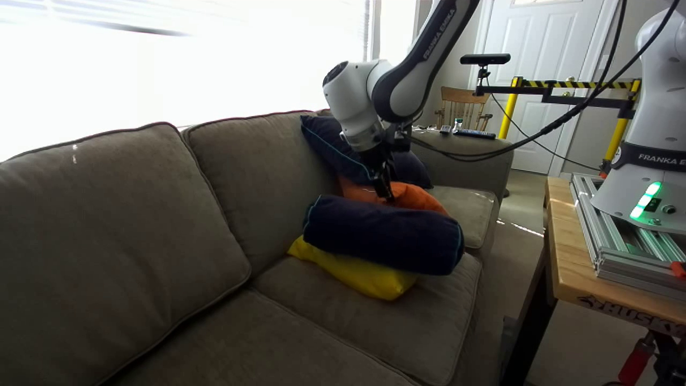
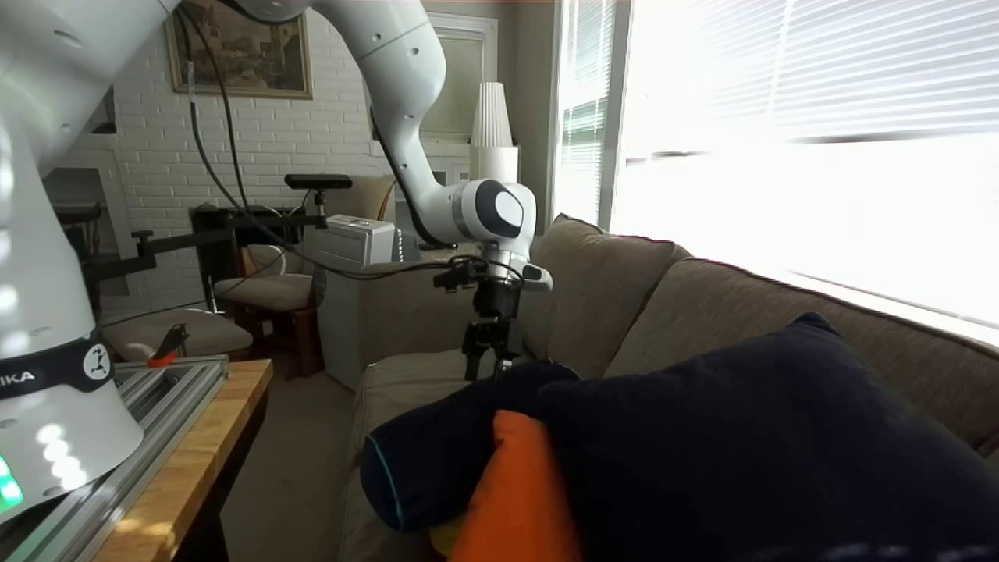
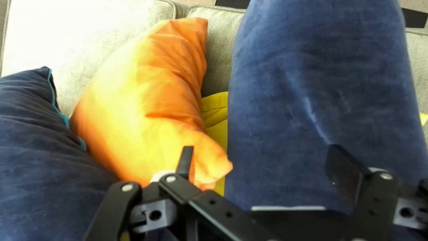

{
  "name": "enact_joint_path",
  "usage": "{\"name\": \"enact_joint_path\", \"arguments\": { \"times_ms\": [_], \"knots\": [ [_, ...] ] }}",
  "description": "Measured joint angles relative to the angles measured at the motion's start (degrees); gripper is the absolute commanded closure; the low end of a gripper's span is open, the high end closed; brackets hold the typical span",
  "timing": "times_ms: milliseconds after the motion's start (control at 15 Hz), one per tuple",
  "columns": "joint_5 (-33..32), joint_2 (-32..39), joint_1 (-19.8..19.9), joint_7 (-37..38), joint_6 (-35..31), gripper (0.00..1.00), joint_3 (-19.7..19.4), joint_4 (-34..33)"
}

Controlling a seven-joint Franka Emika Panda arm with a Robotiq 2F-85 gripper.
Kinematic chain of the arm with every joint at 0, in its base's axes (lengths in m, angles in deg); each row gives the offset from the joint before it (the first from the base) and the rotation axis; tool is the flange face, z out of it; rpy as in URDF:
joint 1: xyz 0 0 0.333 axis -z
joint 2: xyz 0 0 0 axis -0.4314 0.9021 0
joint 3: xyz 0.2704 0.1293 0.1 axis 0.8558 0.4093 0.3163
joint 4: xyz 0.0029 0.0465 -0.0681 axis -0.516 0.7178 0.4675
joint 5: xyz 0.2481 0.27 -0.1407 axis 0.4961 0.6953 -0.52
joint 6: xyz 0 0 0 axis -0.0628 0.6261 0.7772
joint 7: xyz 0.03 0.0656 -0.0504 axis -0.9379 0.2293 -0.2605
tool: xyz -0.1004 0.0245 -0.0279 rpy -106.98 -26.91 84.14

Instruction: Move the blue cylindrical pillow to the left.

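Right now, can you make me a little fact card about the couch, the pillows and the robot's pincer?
Place: brownish couch, by a bright window
Pillow on top: blue tube pillow, lying across the yellow pillow
Next to it: orange pillow, between the blue tube pillow and the flat navy pillow
Robot: pincer, open; in the wrist view one jaw shows over the orange pillow, the other over the blue tube pillow
Gripping: nothing that I can see
Touching a pillow: can't tell
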Motion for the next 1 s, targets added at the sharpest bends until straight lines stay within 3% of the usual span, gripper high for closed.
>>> {"name": "enact_joint_path", "arguments": {
  "times_ms": [1000],
  "knots": [
    [-2.4, -27.5, 2.4, 13.6, 0.6, 0.0, 0.2, 18.6]
  ]
}}
